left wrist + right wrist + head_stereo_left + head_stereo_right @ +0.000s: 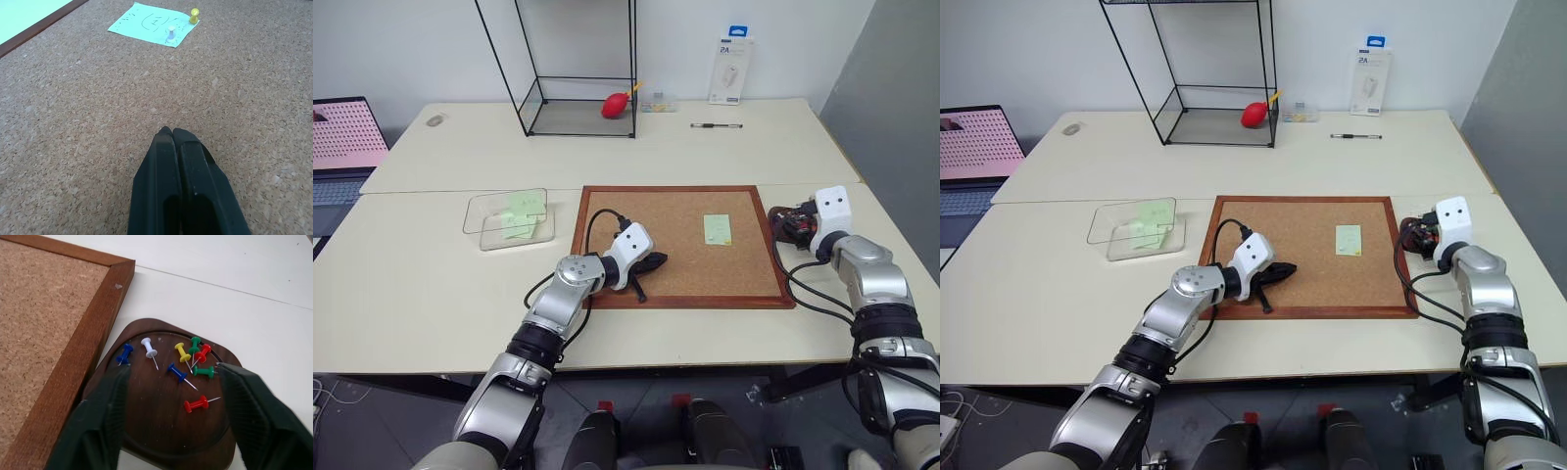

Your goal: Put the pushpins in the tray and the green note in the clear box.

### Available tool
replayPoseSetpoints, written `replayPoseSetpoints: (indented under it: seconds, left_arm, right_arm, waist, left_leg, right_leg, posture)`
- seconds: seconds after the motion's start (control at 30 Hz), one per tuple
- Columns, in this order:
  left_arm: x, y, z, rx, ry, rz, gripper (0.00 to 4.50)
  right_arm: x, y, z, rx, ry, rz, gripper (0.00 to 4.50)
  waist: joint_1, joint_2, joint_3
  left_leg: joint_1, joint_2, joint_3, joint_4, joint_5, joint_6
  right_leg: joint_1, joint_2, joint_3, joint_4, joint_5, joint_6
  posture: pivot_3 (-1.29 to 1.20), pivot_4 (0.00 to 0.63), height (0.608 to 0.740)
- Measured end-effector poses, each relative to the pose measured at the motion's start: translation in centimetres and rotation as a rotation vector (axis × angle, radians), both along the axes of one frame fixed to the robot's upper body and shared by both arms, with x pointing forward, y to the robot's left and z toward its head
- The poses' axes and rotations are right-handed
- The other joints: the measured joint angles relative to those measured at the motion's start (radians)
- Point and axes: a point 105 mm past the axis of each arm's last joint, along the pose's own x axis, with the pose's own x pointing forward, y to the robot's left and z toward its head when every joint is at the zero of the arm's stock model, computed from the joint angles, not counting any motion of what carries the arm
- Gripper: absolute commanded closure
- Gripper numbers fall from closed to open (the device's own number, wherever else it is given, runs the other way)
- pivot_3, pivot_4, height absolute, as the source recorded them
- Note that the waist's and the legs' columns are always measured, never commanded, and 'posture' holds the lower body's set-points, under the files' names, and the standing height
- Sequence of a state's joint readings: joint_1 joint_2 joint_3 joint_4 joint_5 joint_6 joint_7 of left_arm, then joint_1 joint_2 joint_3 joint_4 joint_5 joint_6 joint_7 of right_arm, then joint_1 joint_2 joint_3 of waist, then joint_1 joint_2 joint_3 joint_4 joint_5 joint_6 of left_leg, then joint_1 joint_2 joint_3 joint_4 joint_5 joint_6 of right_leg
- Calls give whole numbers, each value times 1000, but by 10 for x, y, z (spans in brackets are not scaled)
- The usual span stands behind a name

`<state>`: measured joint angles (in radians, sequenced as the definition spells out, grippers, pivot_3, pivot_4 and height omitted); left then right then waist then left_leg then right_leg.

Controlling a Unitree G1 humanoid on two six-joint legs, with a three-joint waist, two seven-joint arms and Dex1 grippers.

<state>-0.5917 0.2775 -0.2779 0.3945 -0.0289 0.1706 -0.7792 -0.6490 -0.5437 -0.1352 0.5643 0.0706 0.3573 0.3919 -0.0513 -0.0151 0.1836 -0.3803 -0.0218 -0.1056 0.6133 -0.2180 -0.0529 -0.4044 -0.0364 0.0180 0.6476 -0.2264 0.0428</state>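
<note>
Left gripper (171, 133) jaws clenched empty over corkboard (680, 284), right gripper (171, 377) jaws released above tray (161, 440)

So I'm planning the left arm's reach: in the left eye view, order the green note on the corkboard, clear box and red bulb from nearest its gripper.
1. green note, to the left gripper's right, on the corkboard.
2. clear box, to its left, on the table.
3. red bulb, far back by the wire case.

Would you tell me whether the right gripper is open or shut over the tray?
Open: the right gripper's fingers stand wide apart over the tray, with loose pushpins between them.
</note>
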Motion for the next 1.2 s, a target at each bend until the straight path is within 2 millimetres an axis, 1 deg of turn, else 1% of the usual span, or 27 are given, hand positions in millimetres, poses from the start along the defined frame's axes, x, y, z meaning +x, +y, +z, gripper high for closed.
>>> replayPoseSetpoints:
  seconds: [0.03, 0.1, 0.2, 0.23, 0.3, 0.37, 0.4, 0.5, 0.53, 0.57, 0.6, 0.63, 0.83, 0.93, 1.03, 1.13, 1.2]
  left_arm:
    - [0, 0, 0, 0, 0, 0, 4500]
    - [0, 0, 0, 1, 0, 0, 4500]
    - [0, 0, 0, 2, -1, -1, 4500]
    - [0, 0, -1, 2, -1, -1, 4500]
    - [0, 1, -1, 2, -1, 0, 4500]
    - [0, 2, -1, 5, -1, 4, 4500]
    - [0, 3, -1, 6, -1, 4, 4500]
    - [-1, 6, -2, 10, -1, 10, 4500]
    - [0, 7, -2, 13, -2, 12, 4500]
    - [0, 7, -2, 13, -2, 12, 4500]
    - [0, 7, -2, 13, -3, 10, 4500]
    - [-1, 6, -2, 13, -4, 9, 4500]
    - [-1, 7, -2, 16, -5, 8, 4500]
    - [-1, 7, -2, 16, -6, 8, 4500]
    - [-1, 7, -2, 17, -6, 8, 4500]
    - [-1, 7, -2, 17, -7, 8, 4500]
    - [-1, 7, -2, 17, -7, 7, 4500]
  right_arm:
    - [0, 1, 2, 0, -8, 3, 739]
    - [0, 4, 14, 30, -51, 20, 739]
    - [-10, 15, 35, 89, -111, 103, 739]
    - [-13, 17, 36, 96, -116, 122, 739]
    - [-23, 25, 29, 118, -97, 174, 739]
    - [-31, 31, 16, 134, -60, 202, 739]
    - [-34, 34, 13, 136, -53, 211, 739]
    - [-42, 58, 1, 162, -35, 282, 739]
    - [-44, 73, -3, 177, -28, 320, 739]
    - [-44, 81, -6, 185, -22, 338, 739]
    - [-45, 95, -12, 195, -11, 374, 739]
    - [-45, 100, -14, 192, -8, 388, 739]
    - [-39, 105, -20, 153, -14, 392, 739]
    - [-36, 107, -25, 148, -8, 384, 1186]
    - [-33, 105, -27, 144, -7, 378, 1889]
    - [-31, 105, -24, 134, -22, 380, 2337]
    - [-31, 105, -25, 133, -26, 381, 2768]
  waist:
    - [0, 0, 0]
    - [0, 0, 0]
    - [0, 0, 0]
    - [1, 0, 0]
    - [1, 0, 0]
    - [-2, 0, 0]
    - [-3, 0, 0]
    - [-9, 1, -1]
    - [-11, 1, -1]
    - [-11, 1, -1]
    - [-10, 1, -1]
    - [-10, 1, -1]
    - [-9, 1, -1]
    - [-10, 1, -1]
    - [-10, 1, -1]
    - [-10, 1, -1]
    - [-10, 1, -1]
  left_leg:
    - [0, 0, 0, 0, 0, 0]
    - [0, 0, 0, 0, 0, 0]
    - [0, 0, -1, 0, 0, 0]
    - [0, 0, -1, 0, 0, 0]
    - [0, 0, -1, 0, 0, 0]
    - [0, 0, 0, 0, 0, 0]
    - [0, 1, 0, 0, 0, 0]
    - [1, 1, 0, 0, 0, 0]
    - [1, 2, 0, 0, 0, 0]
    - [1, 2, 0, 0, 0, 0]
    - [1, 2, -1, 0, 0, 0]
    - [1, 2, -1, 0, 0, 0]
    - [1, 2, -1, 0, 0, 0]
    - [1, 2, -1, 0, 0, 0]
    - [1, 2, -1, 0, 0, 0]
    - [1, 2, -1, 0, 0, 0]
    - [1, 2, -1, 0, 0, 0]
  right_leg:
    - [0, 0, 0, 0, 0, 0]
    - [0, 0, 0, 0, 0, 0]
    - [0, 0, 0, 0, 0, 0]
    - [0, 0, -1, 0, 0, 0]
    - [0, 0, -1, 0, 0, 0]
    - [0, 0, 0, 0, 0, 0]
    - [0, 0, 0, 0, 0, 0]
    - [0, 1, 0, 0, 0, 0]
    - [0, 2, 0, 0, 0, 0]
    - [0, 2, 0, 1, 0, 0]
    - [0, 2, 0, 1, 0, 0]
    - [0, 2, 0, 0, 0, 0]
    - [0, 2, 0, 0, 0, 0]
    - [0, 2, 0, 0, 0, 0]
    - [0, 2, 0, 0, 0, 0]
    - [0, 2, 0, 0, 0, 0]
    - [0, 2, 0, 0, 0, 0]
  posture:
    - [0, 150, 740]
    - [0, 150, 740]
    - [0, 150, 740]
    - [0, 150, 740]
    - [0, 150, 740]
    - [0, 150, 740]
    - [0, 150, 740]
    - [0, 150, 740]
    - [0, 150, 740]
    - [0, 150, 740]
    - [0, 150, 740]
    - [0, 150, 740]
    - [0, 150, 740]
    - [0, 150, 740]
    - [0, 150, 740]
    - [0, 150, 740]
    - [0, 150, 740]
